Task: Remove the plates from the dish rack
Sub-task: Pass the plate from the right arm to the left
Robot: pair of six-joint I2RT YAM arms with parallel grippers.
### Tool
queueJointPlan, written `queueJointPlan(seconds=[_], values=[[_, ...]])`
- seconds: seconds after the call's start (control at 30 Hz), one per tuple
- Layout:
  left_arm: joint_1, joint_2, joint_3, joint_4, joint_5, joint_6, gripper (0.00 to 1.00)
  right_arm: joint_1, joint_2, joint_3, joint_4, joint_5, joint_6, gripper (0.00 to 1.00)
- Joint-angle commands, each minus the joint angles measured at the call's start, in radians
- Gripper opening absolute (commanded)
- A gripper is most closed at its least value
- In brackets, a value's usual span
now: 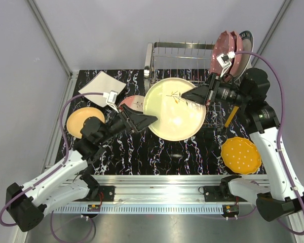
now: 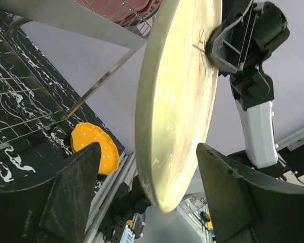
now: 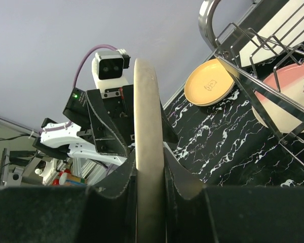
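Because the pale green plate hangs midair before the rack, the right gripper pinches one rim (a handover, I judge) while the left gripper straddles the opposite rim, spread.

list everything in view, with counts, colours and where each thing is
dish rack: 1, chrome wire, back centre
large plate: 1, pale green with a twig motif, between the two grippers
square plate: 1, white, back left
yellow-orange plate: 1, far left
pink-cream plate: 1, partly hidden beside the left arm
dotted plate: 1, orange, front right
pink plates: seemingly 2, standing at the rack's right end
dark-rimmed plate: 1, white, behind the pink ones
mat: 1, black with white marbling
left gripper: 1, black, open astride the large plate's rim
right gripper: 1, black, shut on that rim
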Motion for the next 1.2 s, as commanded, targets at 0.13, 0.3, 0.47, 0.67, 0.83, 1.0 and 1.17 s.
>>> queueJointPlan(seconds=[0.13, 0.3, 0.47, 0.67, 0.83, 1.0, 1.17], values=[[-0.039, 0.055, 0.104, -0.017, -0.096, 0.020, 0.59, 0.015, -0.034, -0.009, 0.158, -0.027, -0.005, 0.00], [-0.042, 0.048, 0.100, -0.027, -0.082, 0.033, 0.03, 0.015, -0.036, -0.048, 0.175, -0.033, -0.028, 0.00], [-0.038, 0.002, 0.040, 0.076, -0.029, 0.014, 0.00, 0.017, -0.043, -0.085, 0.199, -0.087, -0.114, 0.17], [0.040, -0.128, -0.011, 0.062, -0.003, -0.035, 0.00, 0.014, -0.054, -0.080, 0.138, -0.121, -0.258, 0.82], [0.140, -0.225, -0.031, 0.010, 0.019, -0.072, 0.00, -0.005, -0.063, -0.036, 0.018, -0.085, -0.396, 1.00], [0.292, -0.276, -0.020, 0.012, 0.105, -0.154, 0.00, -0.034, -0.089, -0.006, -0.119, -0.016, -0.546, 1.00], [0.454, -0.273, 0.044, 0.082, 0.231, -0.253, 0.00, -0.051, -0.131, 0.004, -0.293, 0.076, -0.801, 1.00]])
